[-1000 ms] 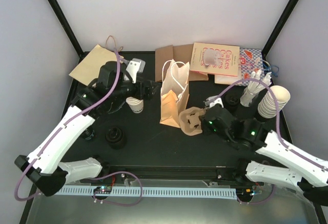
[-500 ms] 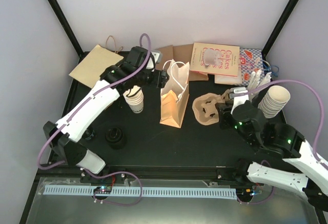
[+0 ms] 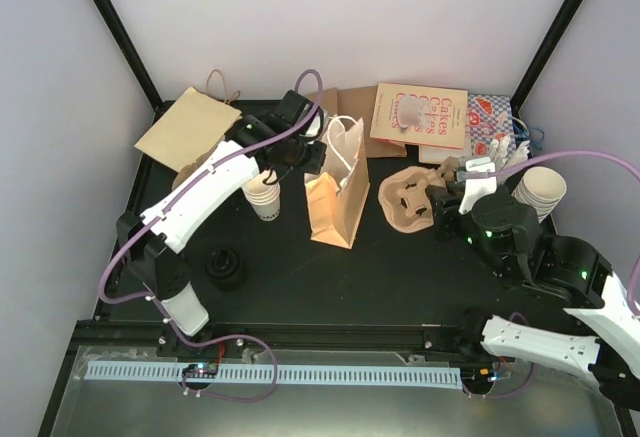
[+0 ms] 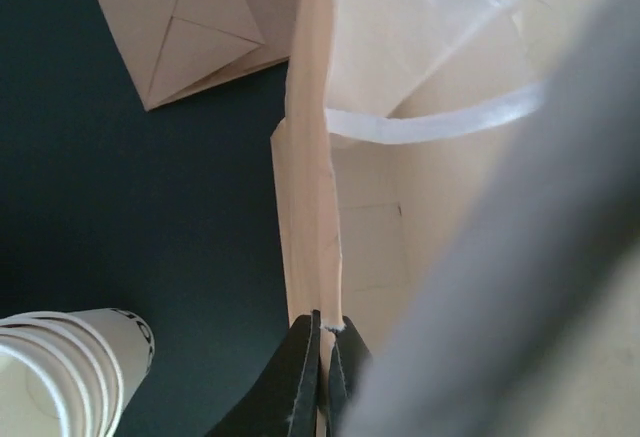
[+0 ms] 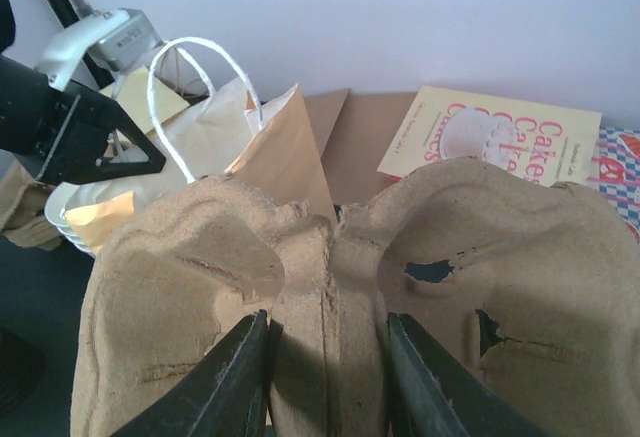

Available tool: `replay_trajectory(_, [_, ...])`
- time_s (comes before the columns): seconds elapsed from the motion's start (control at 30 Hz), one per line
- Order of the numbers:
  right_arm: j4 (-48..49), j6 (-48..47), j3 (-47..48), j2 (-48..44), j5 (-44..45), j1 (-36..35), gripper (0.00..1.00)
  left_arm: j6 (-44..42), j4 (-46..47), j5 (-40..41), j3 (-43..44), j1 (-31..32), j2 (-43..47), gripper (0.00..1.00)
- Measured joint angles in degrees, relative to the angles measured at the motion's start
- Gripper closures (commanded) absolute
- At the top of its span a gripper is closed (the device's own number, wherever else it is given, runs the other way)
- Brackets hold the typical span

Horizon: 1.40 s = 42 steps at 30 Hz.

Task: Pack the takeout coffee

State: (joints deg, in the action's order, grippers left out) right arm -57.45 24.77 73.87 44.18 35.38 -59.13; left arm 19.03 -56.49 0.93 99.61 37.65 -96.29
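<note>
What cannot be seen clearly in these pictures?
- Bottom of the paper bag: top view, its walls hide it; left wrist view, a blurred grey shape covers it.
- What lies under the pulp tray: right wrist view, the tray fills it.
- Cup stack: left wrist view, cut by the corner.

Tan paper bag [image 3: 335, 207] mid-frame, with white handles up top. Right of it sits a brown pulp tray [image 3: 410, 200]. A black table [image 3: 400, 267] lies under it all. Upper right, there's a cream book [image 3: 422, 115] with red lettering, and beside it a blue-checked packet [image 3: 492, 117] with red marks. White cups [image 3: 262, 197] stand left of the bag, one with black print.
</note>
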Motion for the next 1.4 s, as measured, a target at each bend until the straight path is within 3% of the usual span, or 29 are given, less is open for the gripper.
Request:
replay_trajectory(0.13, [1.79, -1.57, 1.66, 1.09, -0.94, 0.0, 0.66, -2.97, -1.7, 1.88, 1.84, 0.0, 0.42, 0.98])
replay_trajectory(0.37, [2.97, -1.66, 6.32, 4.94, -0.5, 0.02, 0.68, -11.61, -1.03, 4.79, 1.31, 1.68, 8.83, 0.98])
replay_trajectory(0.57, [3.08, -1.14, 10.73, 7.87, 5.22, 0.68, 0.7, -16.33, 4.15, 8.98, -6.05, 8.31, 17.07, 0.98])
replay_trajectory(0.83, [10.01, -11.61, 10.6, 7.43, 11.21, 0.72, 0.74, -17.38, 5.62, 11.98, -10.84, 13.51, 16.76, 0.99])
replay_trajectory(1.4, [21.46, -23.45, 1.18, 12.98, 2.03, -1.66, 0.73, -17.27, 6.43, 13.75, -10.84, 14.88, 16.81, 0.98])
